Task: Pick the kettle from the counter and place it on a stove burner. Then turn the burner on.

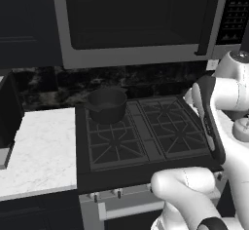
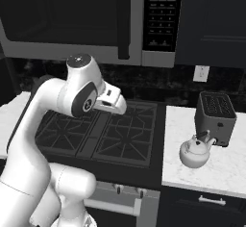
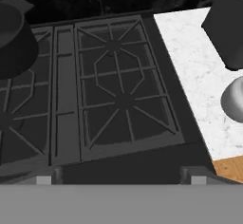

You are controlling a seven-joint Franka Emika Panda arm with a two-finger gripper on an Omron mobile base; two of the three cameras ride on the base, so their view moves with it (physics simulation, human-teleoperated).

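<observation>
Dark cabinets (image 2: 211,19), black marble backsplash (image 1: 73,83), microwave (image 1: 136,19).

Squat silver kettle (image 2: 195,153) sits upright on white marble counter (image 2: 226,169), beside black burners (image 2: 126,139).

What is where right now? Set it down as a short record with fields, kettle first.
kettle: upright on the counter, right of the stove, just in front of the toaster
saucepan: on the rear left burner
stove burner: front right one, bare
gripper: above the stove's front edge, tips wide apart, holding nothing
microwave: above the stove, door shut
task: kettle not yet picked up
</observation>
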